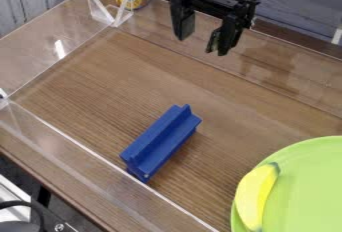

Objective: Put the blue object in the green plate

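The approach step was in hand: the black pincer (202,42) was released, its two fingers apart with nothing between them, above the wooden tabletop (100,71). The blue ridged block (162,143) lay on the tabletop, apart from the pincer and nearer the camera. The lime-green plate (310,196), bearing a yellow banana-like item (257,195), lay nearer the camera than the pincer and toward the view's right. The next move called for travel toward the block, alignment of the fingers across its narrow width, descent and closure. The plate was cut off by the frame, the pincer's upper mount was out of view, and the block's underside was hidden.
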Motion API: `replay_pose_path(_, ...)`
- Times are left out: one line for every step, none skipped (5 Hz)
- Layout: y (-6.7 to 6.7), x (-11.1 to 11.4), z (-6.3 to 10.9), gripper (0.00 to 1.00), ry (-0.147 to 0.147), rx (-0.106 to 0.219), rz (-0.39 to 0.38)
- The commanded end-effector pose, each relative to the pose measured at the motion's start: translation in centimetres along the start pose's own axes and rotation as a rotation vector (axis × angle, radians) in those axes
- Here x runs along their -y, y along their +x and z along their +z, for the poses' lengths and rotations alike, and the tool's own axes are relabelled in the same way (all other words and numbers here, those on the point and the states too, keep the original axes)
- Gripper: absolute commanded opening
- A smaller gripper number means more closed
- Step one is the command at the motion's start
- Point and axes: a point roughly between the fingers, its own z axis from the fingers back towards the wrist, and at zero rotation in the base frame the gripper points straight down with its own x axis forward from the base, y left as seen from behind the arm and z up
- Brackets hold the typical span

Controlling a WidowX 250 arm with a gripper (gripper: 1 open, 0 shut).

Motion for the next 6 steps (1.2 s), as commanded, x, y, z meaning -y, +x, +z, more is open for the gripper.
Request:
replay_pose_path(-0.6,0.1,-0.4,1.0,0.001,-0.002,-0.01)
replay_pose_path(-2.6,0.0,-0.8,1.0,0.004,0.016,-0.039)
replay_pose_path(-4.7,0.0,-1.3,1.0,0.002,0.048,-0.087)
replay_pose_path(-6.4,-0.2,-2.1,1.0,0.007,0.075,-0.118)
replay_pose_path(-7.3,-0.5,-2.5,1.0,0.006,0.088,-0.125)
replay_pose_path(-7.7,-0.7,-2.9,1.0,0.003,0.095,-0.125)
